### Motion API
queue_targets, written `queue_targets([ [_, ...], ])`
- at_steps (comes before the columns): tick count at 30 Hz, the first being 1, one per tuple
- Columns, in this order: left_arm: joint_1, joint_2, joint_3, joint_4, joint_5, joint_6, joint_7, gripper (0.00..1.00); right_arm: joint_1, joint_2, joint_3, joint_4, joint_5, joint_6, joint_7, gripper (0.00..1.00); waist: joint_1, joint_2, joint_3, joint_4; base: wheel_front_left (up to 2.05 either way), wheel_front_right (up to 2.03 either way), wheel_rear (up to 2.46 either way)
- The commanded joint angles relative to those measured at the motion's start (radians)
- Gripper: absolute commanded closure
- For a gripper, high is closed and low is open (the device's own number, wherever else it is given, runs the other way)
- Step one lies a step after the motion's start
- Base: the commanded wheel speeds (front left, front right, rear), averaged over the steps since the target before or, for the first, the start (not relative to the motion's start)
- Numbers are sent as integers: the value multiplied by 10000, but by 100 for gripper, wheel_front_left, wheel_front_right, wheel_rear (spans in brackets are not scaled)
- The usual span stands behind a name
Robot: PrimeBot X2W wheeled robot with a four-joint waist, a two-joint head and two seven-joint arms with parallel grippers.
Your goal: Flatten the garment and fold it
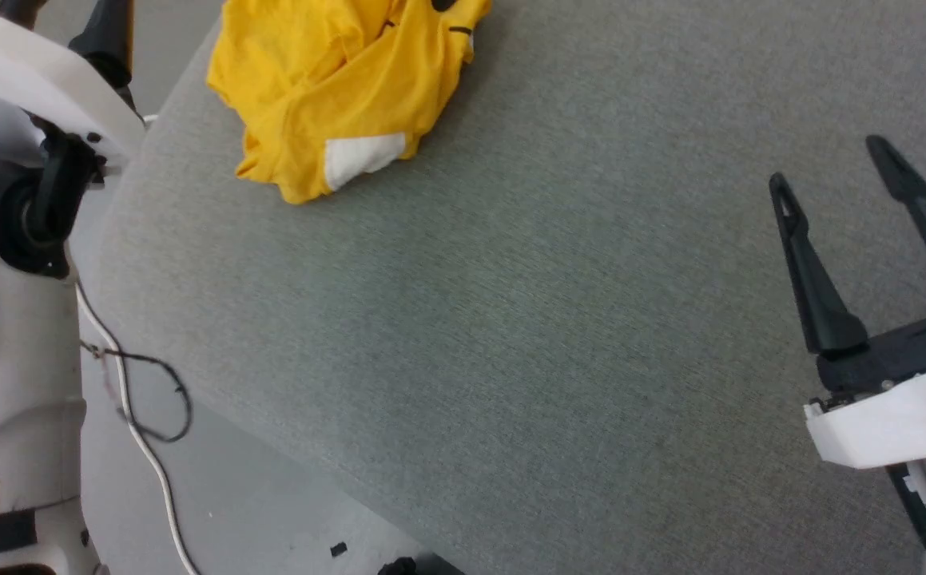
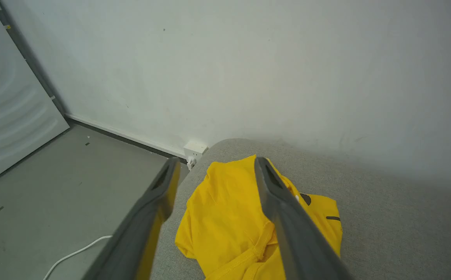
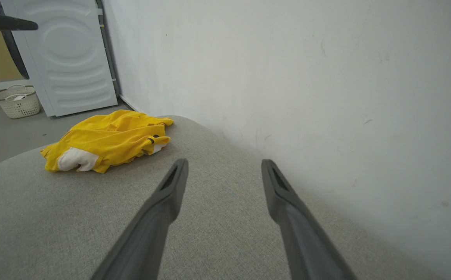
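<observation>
At the lower right of the head view, the right gripper point(image 1: 830, 164) stands wide and empty over the grey fabric-covered table point(image 1: 510, 335). In the lower middle of the left wrist view, the left gripper point(image 2: 216, 159) is likewise spread and empty. Its long dark fingers point(image 2: 287, 225) hide part of the crumpled bright yellow T-shirt point(image 2: 225, 210). The head view's top edge cuts the shirt off, and its print is mostly folded under.
</observation>
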Motion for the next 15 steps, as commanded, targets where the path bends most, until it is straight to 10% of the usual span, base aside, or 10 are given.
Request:
queue_targets([
  [1,-241,90,-74,240,-129,-128,93,0,-193,-99,-54,-188,45,-9,121,0,-2,0,913,-575,0,0,0],
  [15,-847,290,-1367,2966,-1401,-490,1747,0,-419,-614,-357,-1313,112,-9,1168,0,-2,0,2085,-1004,0,0,0],
])
